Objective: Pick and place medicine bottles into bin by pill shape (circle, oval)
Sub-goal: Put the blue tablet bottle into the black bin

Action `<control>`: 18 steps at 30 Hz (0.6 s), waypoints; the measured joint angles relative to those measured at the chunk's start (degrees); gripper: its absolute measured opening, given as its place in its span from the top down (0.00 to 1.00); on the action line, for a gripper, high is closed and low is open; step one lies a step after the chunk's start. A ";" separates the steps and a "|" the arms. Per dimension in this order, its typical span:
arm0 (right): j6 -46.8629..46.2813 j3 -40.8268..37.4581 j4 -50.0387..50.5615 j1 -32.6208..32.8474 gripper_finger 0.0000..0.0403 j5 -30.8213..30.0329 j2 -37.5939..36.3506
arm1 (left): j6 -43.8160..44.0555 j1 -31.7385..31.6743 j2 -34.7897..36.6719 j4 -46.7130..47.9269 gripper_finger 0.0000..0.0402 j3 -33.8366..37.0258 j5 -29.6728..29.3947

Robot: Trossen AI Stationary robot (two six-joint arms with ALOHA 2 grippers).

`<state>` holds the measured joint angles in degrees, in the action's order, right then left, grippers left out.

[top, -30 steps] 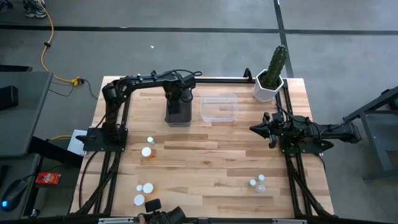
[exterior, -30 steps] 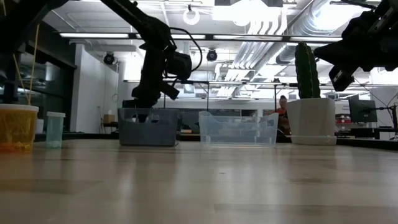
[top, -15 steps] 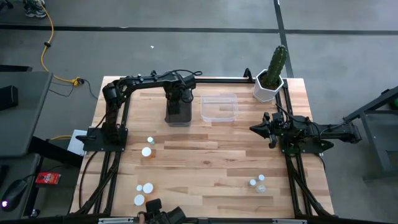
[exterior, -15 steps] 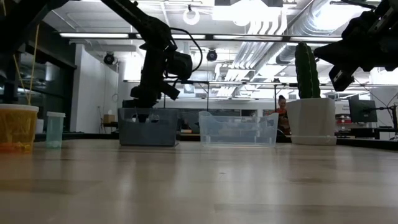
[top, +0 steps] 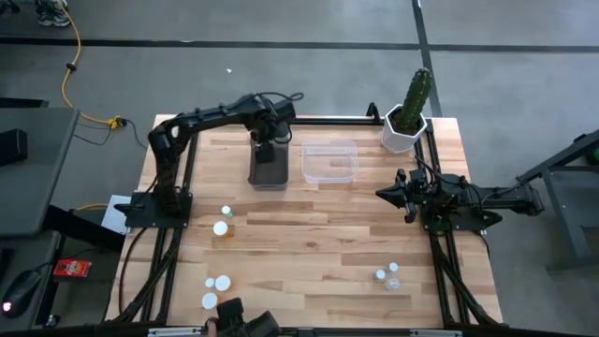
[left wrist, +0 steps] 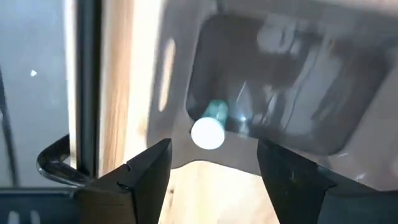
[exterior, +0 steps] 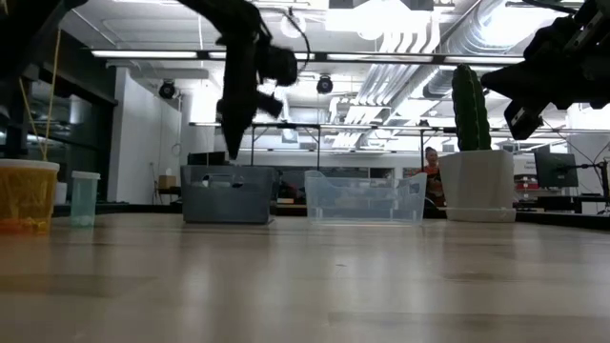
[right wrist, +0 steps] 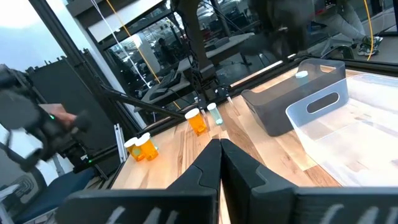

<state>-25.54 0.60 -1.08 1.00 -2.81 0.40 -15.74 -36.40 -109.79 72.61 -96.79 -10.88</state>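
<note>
While poised above the grey bin at the far side of the table, left gripper spread wide, nothing between its fingers; one bluish bottle with a white cap standing upright inside that bin, directly below. Judged as one drop just made, so sorting barely begun. Clear bin just beside the grey one, apparently holding nothing as far as the overhead view shows. Left to sort: two bottles near the left arm's base, three more at the near-left edge, and three at the near right, all well apart from both bins. Right gripper clenched shut, empty, parked above the table's right side near the cactus pot. Pill shapes not readable from any view.
</note>
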 joint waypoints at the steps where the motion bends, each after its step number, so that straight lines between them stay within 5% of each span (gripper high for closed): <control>1: 0.02 -0.02 0.00 0.00 1.00 0.00 0.00 | 1.79 0.00 1.00 -0.28 0.43 -1.00 1.31; 5: 0.01 0.00 0.00 0.02 1.00 0.00 0.00 | 10.87 0.01 8.26 -8.47 0.43 -0.74 12.11; 9: 0.02 0.00 0.00 0.00 1.00 0.00 0.00 | 19.61 2.23 19.62 -26.16 0.43 6.72 19.63; 18: 0.02 -0.02 0.00 0.00 1.00 0.00 0.00 | 31.51 16.83 45.19 -65.72 0.43 36.02 13.85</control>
<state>-25.52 0.58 -1.08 0.99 -2.81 0.40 15.77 -19.58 -64.61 6.90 -60.77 2.98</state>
